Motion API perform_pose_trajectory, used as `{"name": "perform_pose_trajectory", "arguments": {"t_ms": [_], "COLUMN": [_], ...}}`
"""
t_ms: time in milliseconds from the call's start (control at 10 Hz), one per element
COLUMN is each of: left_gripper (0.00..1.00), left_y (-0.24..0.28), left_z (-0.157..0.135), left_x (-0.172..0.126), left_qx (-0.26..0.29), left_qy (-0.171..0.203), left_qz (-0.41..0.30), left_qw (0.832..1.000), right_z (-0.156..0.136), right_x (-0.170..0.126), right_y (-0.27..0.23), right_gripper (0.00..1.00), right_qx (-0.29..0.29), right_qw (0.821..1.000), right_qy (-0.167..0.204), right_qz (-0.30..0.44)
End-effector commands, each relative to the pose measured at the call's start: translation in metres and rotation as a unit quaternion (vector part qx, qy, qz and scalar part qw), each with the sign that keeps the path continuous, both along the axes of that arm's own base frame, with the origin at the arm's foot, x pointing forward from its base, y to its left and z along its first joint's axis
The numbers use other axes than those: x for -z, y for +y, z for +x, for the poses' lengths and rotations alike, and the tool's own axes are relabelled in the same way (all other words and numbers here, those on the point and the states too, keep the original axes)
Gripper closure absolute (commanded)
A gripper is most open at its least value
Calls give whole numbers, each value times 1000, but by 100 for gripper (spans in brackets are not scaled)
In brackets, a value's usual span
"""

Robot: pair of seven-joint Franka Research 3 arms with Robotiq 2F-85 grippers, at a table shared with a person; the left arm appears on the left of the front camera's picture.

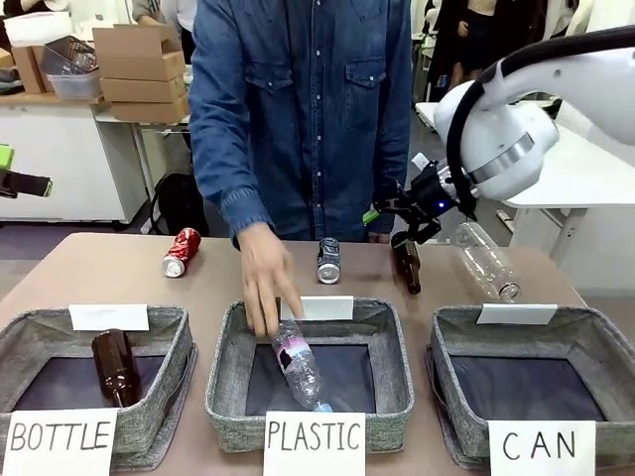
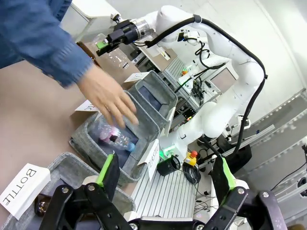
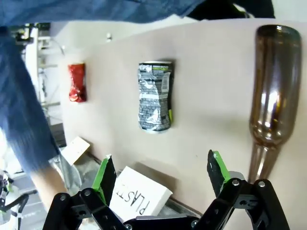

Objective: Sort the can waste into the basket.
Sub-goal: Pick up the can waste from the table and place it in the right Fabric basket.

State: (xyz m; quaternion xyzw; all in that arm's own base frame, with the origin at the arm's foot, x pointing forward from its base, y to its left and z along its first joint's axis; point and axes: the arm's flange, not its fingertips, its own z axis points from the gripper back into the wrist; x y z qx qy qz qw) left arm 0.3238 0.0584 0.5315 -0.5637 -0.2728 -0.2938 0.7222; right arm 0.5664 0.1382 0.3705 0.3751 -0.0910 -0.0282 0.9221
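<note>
Currently the right gripper [image 1: 395, 216] stands with its jaws spread wide and nothing between them. I confirm this from its wrist view, where the green pads [image 3: 103, 175] sit well apart. It hangs over the far side of the table [image 1: 99, 283], just above a brown bottle [image 1: 406, 262] lying there. The left gripper [image 2: 167, 165] is likewise released and empty, off at the robot's left. A corner of the BOTTLE basket [image 2: 67, 165] shows below it in its wrist view.

Can waste, item one: the dark can [image 1: 328, 260] lies on its side at the far middle of the table, left of the brown bottle and apart from it. In the right wrist view it lies ahead of the open fingers. Item two: the red can [image 1: 182, 252] lies on its side further left, well apart from the dark can. No gripper touches either.

The CAN basket [image 1: 595, 332] stands at the near right behind its CAN sign [image 1: 541, 446]. Both cans are on the table outside it. A clear plastic bottle [image 1: 486, 260] lies on the table beyond that basket.

The person's hand [image 1: 266, 283] reaches down into the middle PLASTIC basket [image 1: 226, 377], fingers at a pink-labelled bottle [image 1: 298, 365] leaning inside. The BOTTLE basket holds a second brown bottle [image 1: 116, 365].
</note>
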Motion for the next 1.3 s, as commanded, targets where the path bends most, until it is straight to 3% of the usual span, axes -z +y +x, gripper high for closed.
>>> {"name": "perform_pose_trajectory", "arguments": {"t_ms": [0, 300, 900, 1000, 1200], "left_gripper": [0, 0, 0, 0, 0], "left_y": [-1, -1, -1, -1, -1], "left_z": [1, 1, 1, 1, 1], "left_x": [-2, -2, -2, -2, -2], "left_qx": [3, 3, 3, 3, 3], "left_qy": [-12, -12, -12, -12, -12], "left_qz": [-13, -13, -13, -13, -13], "left_qw": [1000, 1000, 1000, 1000, 1000], "right_z": [-24, -14, 49, 57, 68], "right_x": [6, 3, -5, 1, 18], "right_y": [-22, 0, 149, 174, 207], "right_gripper": [0, 0, 0, 0, 0], "right_qx": [8, -5, -56, -71, -42], "right_qw": [1000, 1000, 980, 975, 958], "right_qy": [-7, -18, -8, 5, 45], "right_qz": [17, -5, -193, -213, -279]}}
